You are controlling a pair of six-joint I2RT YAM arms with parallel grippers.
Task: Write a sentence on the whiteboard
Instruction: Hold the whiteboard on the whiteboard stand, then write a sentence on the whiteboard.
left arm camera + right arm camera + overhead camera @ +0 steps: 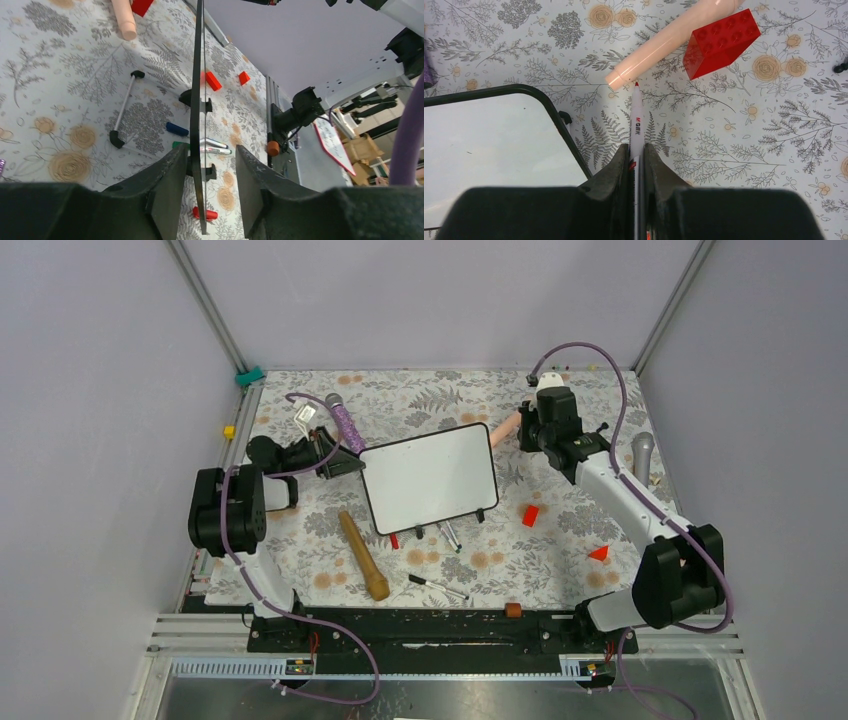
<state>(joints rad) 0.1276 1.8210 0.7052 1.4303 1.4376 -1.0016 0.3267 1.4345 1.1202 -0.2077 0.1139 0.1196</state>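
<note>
boards: 1 | whiteboard (pixel 428 476) face plain white, edge between left gripper (pixel 210 155) jaws, parted, gap on one side | held markers: 1 | marker (pixel 636 120) pinched in right gripper (pixel 636 150), board corner left of jaws | red blocks (pixel 530 515): 2 from top, third block (pixel 721 42) past marker tip, wrist views only

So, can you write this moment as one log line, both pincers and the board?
left pincer: open, astride whiteboard edge | right pincer: shut on marker, tip off board | whiteboard: blank
</note>
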